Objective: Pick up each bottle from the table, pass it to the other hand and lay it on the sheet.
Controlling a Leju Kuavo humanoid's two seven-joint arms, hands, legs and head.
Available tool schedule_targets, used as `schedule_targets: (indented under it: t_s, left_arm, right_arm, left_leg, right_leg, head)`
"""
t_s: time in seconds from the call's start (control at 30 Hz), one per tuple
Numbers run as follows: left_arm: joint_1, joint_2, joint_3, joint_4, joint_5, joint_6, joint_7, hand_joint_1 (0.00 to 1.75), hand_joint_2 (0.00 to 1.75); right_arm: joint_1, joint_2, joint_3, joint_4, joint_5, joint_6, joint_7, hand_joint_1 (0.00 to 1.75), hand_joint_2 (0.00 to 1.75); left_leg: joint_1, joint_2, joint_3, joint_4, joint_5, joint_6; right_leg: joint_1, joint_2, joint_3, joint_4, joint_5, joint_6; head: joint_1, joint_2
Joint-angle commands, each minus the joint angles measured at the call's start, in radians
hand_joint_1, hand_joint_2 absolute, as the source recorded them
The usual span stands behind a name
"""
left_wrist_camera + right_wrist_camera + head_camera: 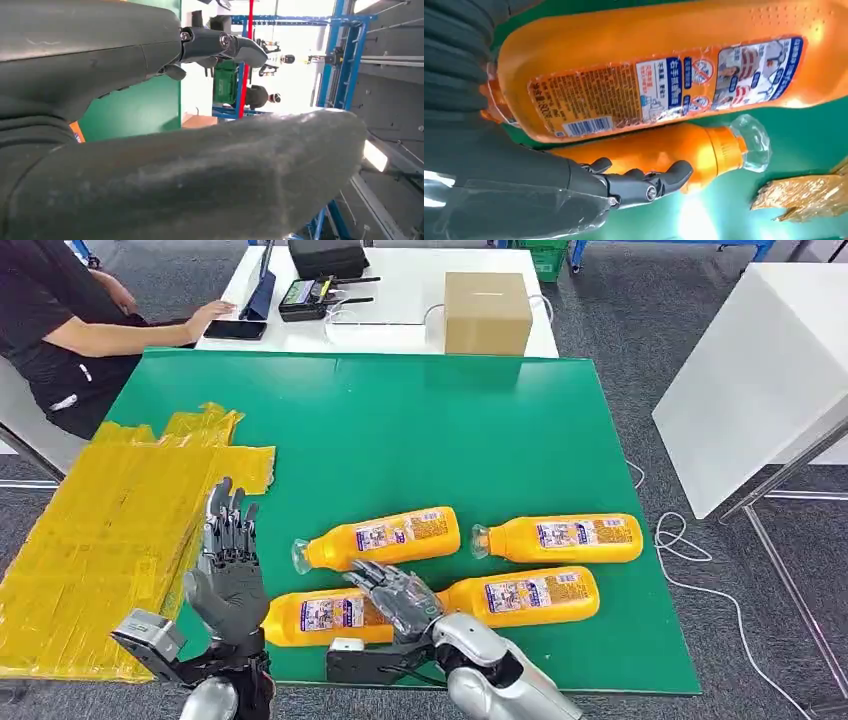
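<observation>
Four orange bottles with clear caps lie on the green table [420,430]: a back-left bottle [385,537], a back-right bottle [565,537], a front-right bottle [530,595] and a front-left bottle [315,615]. My right hand [395,595] hovers with spread fingers over the front-left bottle, between it and the front-right one, gripping nothing. In the right wrist view its fingers [644,182] reach past the labelled front-left bottle [664,80] toward the back-left bottle [704,150]. My left hand [228,560] stands upright and empty at the edge of the crumpled yellow sheet [110,540]; its thumb [200,180] looms large.
A cardboard box [487,312] and some devices sit on the white table [400,330] behind. A person [60,320] sits at the back left with a hand on that table. Another white table [760,370] stands to the right, with a cable [690,550] on the floor.
</observation>
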Motion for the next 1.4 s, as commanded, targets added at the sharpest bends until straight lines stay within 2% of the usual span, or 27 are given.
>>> schedule_targets:
  t_s: [0.03,0.27,0.43,0.47,0.5,0.53,0.57,0.6,0.63,0.7,0.77,0.8,0.83,0.87,0.9,0.93,0.97,1.0,1.07,1.1,1.13,1.23,1.27,1.3,1.33,1.37,1.4]
  left_arm:
    - [-0.039,0.007,-0.006,0.07,0.018,0.008,0.01,0.0,0.0]
    - [-0.088,0.004,-0.033,0.123,0.039,0.013,0.029,0.0,0.0]
    - [-0.146,0.001,-0.081,0.18,0.062,0.028,0.048,0.0,0.0]
    - [-0.153,0.0,-0.089,0.187,0.069,0.033,0.049,0.0,0.0]
    - [-0.159,0.0,-0.096,0.192,0.074,0.038,0.05,0.0,0.0]
    - [-0.162,0.001,-0.101,0.194,0.079,0.044,0.05,0.0,0.0]
    - [-0.164,0.003,-0.104,0.194,0.083,0.048,0.049,0.0,0.0]
    - [-0.164,0.004,-0.105,0.193,0.087,0.053,0.049,0.0,0.0]
    - [-0.162,0.006,-0.104,0.189,0.09,0.057,0.049,0.0,0.0]
    - [-0.156,0.008,-0.1,0.181,0.093,0.063,0.049,0.0,0.0]
    - [-0.155,0.01,-0.099,0.179,0.094,0.063,0.049,0.0,0.0]
    - [-0.155,0.01,-0.099,0.179,0.094,0.063,0.049,0.0,0.0]
    - [-0.155,0.01,-0.099,0.179,0.094,0.063,0.049,0.0,0.0]
    - [-0.155,0.01,-0.099,0.179,0.094,0.063,0.049,0.0,0.0]
    - [-0.155,0.01,-0.099,0.179,0.094,0.063,0.049,0.0,0.0]
    - [-0.155,0.01,-0.099,0.179,0.094,0.063,0.049,0.0,0.0]
    - [-0.155,0.01,-0.099,0.179,0.094,0.063,0.049,0.0,0.0]
    - [-0.155,0.01,-0.099,0.179,0.094,0.063,0.049,0.0,0.0]
    - [-0.155,0.01,-0.099,0.179,0.094,0.063,0.049,0.0,0.0]
    - [-0.145,0.001,-0.087,0.169,0.103,0.077,0.043,0.0,0.0]
    - [-0.125,-0.021,-0.05,0.147,0.103,0.147,0.01,0.0,0.0]
    - [-0.062,-0.034,0.018,0.057,0.131,0.284,-0.017,0.0,0.0]
    - [-0.031,-0.053,0.065,0.03,0.086,0.401,-0.057,0.0,0.0]
    - [-0.004,-0.033,0.066,-0.004,0.087,0.409,-0.051,0.0,0.0]
    - [0.004,-0.029,0.069,-0.009,0.093,0.406,-0.051,0.0,0.0]
    - [0.007,-0.028,0.069,-0.01,0.095,0.405,-0.052,0.0,0.0]
    - [0.006,-0.031,0.067,-0.009,0.095,0.405,-0.052,0.0,0.0]
  right_arm:
    - [-0.092,0.0,0.105,0.163,-0.035,0.052,0.024,0.0,1.75]
    - [-0.196,0.04,0.231,0.475,0.003,0.173,0.085,0.0,1.75]
    - [-0.197,0.094,0.232,0.75,0.04,0.179,0.045,0.0,1.75]
    - [-0.19,0.096,0.217,0.777,0.032,0.168,0.041,0.17,1.75]
    - [-0.184,0.093,0.211,0.794,0.03,0.164,0.036,1.33,1.75]
    - [-0.182,0.092,0.203,0.804,0.029,0.159,0.033,1.75,1.75]
    - [-0.181,0.092,0.196,0.809,0.027,0.158,0.031,1.75,1.75]
    - [-0.179,0.09,0.188,0.808,0.025,0.15,0.034,1.75,1.75]
    - [-0.179,0.089,0.172,0.803,0.019,0.141,0.04,1.75,1.75]
    - [-0.177,0.087,0.153,0.791,0.014,0.126,0.053,1.75,1.75]
    - [-0.18,0.089,0.151,0.79,0.013,0.129,0.055,1.75,1.75]
    - [-0.18,0.089,0.151,0.79,0.013,0.129,0.055,1.75,1.75]
    - [-0.18,0.089,0.151,0.79,0.013,0.129,0.055,1.75,1.75]
    - [-0.18,0.089,0.151,0.79,0.013,0.129,0.055,1.75,1.75]
    - [-0.18,0.089,0.151,0.79,0.013,0.129,0.055,1.75,1.75]
    - [-0.18,0.089,0.151,0.79,0.013,0.129,0.055,1.75,1.75]
    - [-0.18,0.089,0.151,0.79,0.013,0.129,0.055,1.75,1.75]
    - [-0.18,0.089,0.151,0.79,0.013,0.129,0.055,1.75,1.75]
    - [-0.18,0.089,0.151,0.79,0.013,0.129,0.055,1.75,1.75]
    - [-0.174,0.09,0.127,0.78,0.0,0.1,0.065,1.75,1.75]
    - [-0.167,0.094,0.083,0.761,-0.025,0.046,0.085,1.75,1.75]
    - [-0.128,0.072,0.01,0.619,-0.052,-0.058,0.116,1.75,1.75]
    - [-0.068,0.053,-0.055,0.486,-0.069,-0.204,0.079,1.75,1.75]
    - [-0.025,0.022,-0.062,0.362,-0.051,-0.177,0.129,1.75,1.75]
    - [-0.014,0.013,-0.063,0.326,-0.047,-0.163,0.146,1.75,1.75]
    - [-0.008,0.009,-0.063,0.31,-0.045,-0.158,0.154,1.75,1.75]
    - [-0.005,0.008,-0.062,0.308,-0.045,-0.158,0.154,1.75,1.75]
  left_leg:
    - [0.001,-0.003,0.006,-0.001,-0.002,-0.001]
    - [0.001,-0.002,0.006,-0.002,0.0,0.0]
    - [0.001,-0.002,0.015,-0.003,-0.001,-0.001]
    - [0.003,-0.005,0.018,-0.004,-0.002,-0.002]
    - [0.002,-0.001,0.02,-0.003,-0.002,-0.003]
    - [0.003,0.0,0.023,-0.004,-0.004,-0.004]
    - [0.002,0.004,0.029,-0.003,-0.008,-0.005]
    - [0.004,0.0,0.034,-0.002,-0.012,-0.005]
    - [0.003,0.007,0.045,-0.003,-0.02,-0.002]
    - [0.005,0.004,0.041,-0.005,-0.017,-0.003]
    - [0.006,0.011,0.054,0.001,-0.026,-0.002]
    - [0.006,0.008,0.049,-0.001,-0.022,-0.002]
    - [0.007,0.012,0.056,0.003,-0.027,-0.002]
    - [0.008,0.01,0.047,0.005,-0.024,-0.002]
    - [0.007,0.012,0.051,0.004,-0.025,-0.002]
    - [0.008,0.009,0.046,0.004,-0.022,-0.002]
    - [0.007,0.011,0.053,0.003,-0.024,-0.002]
    - [0.007,0.008,0.047,0.003,-0.021,-0.001]
    - [0.006,0.004,0.046,-0.002,-0.017,-0.002]
    - [0.005,0.007,0.052,-0.003,-0.013,-0.002]
    - [0.006,0.002,0.051,-0.005,-0.012,-0.002]
    - [0.007,-0.001,0.055,-0.005,-0.016,-0.004]
    - [0.007,0.003,0.057,-0.003,-0.019,-0.002]
    - [0.006,0.008,0.062,-0.002,-0.023,-0.005]
    - [0.006,0.007,0.058,-0.001,-0.024,-0.003]
    - [0.007,0.008,0.064,0.0,-0.03,-0.003]
    - [0.008,0.001,0.051,-0.001,-0.026,-0.003]
  right_leg:
    - [0.001,0.001,0.005,-0.001,-0.001,-0.004]
    - [0.001,0.001,0.006,-0.002,0.0,-0.003]
    - [0.001,0.0,0.013,-0.003,0.0,-0.003]
    - [0.003,-0.001,0.016,-0.005,0.0,-0.005]
    - [0.001,0.001,0.016,-0.004,-0.001,-0.004]
    - [0.002,0.003,0.019,-0.005,0.0,-0.005]
    - [0.001,0.005,0.023,-0.004,-0.003,-0.005]
    - [0.003,0.004,0.023,-0.003,-0.008,-0.009]
    - [0.002,0.009,0.028,-0.003,-0.012,-0.007]
    - [0.005,0.007,0.027,-0.007,-0.018,-0.012]
    - [0.004,0.012,0.036,0.0,-0.024,-0.011]
    - [0.004,0.01,0.032,-0.003,-0.02,-0.012]
    - [0.004,0.014,0.038,0.001,-0.024,-0.012]
    - [0.006,0.012,0.031,0.001,-0.021,-0.013]
    - [0.005,0.014,0.034,0.001,-0.022,-0.012]
    - [0.006,0.012,0.03,0.001,-0.02,-0.013]
    - [0.005,0.012,0.037,0.0,-0.023,-0.011]
    - [0.006,0.011,0.032,0.0,-0.02,-0.012]
    - [0.005,0.007,0.032,-0.005,-0.018,-0.01]
    - [0.004,0.01,0.037,-0.005,-0.019,-0.007]
    - [0.005,0.006,0.037,-0.008,-0.016,-0.009]
    - [0.005,0.007,0.042,-0.008,-0.014,-0.008]
    - [0.005,0.011,0.044,-0.007,-0.014,-0.007]
    - [0.004,0.015,0.046,-0.004,-0.017,-0.005]
    - [0.004,0.015,0.042,-0.003,-0.018,-0.008]
    - [0.004,0.014,0.049,-0.002,-0.024,-0.008]
    - [0.006,0.01,0.039,-0.005,-0.019,-0.011]
  head:
    - [0.0,0.0]
    - [0.0,0.0]
    - [0.0,0.0]
    - [0.0,0.0]
    - [-0.001,0.0]
    - [0.0,0.0]
    - [-0.001,0.0]
    - [0.0,0.0]
    - [0.0,0.0]
    - [0.0,0.0]
    - [0.0,0.0]
    - [0.0,0.0]
    - [0.0,0.0]
    - [0.0,0.0]
    - [0.0,0.0]
    - [-0.001,0.0]
    - [0.0,0.0]
    - [-0.001,0.0]
    - [-0.001,0.0]
    - [0.0,0.0]
    - [-0.001,0.0]
    - [0.0,0.0]
    - [-0.001,0.0]
    - [0.0,0.0]
    - [-0.001,0.0]
    - [0.0,0.0]
    - [0.0,0.0]
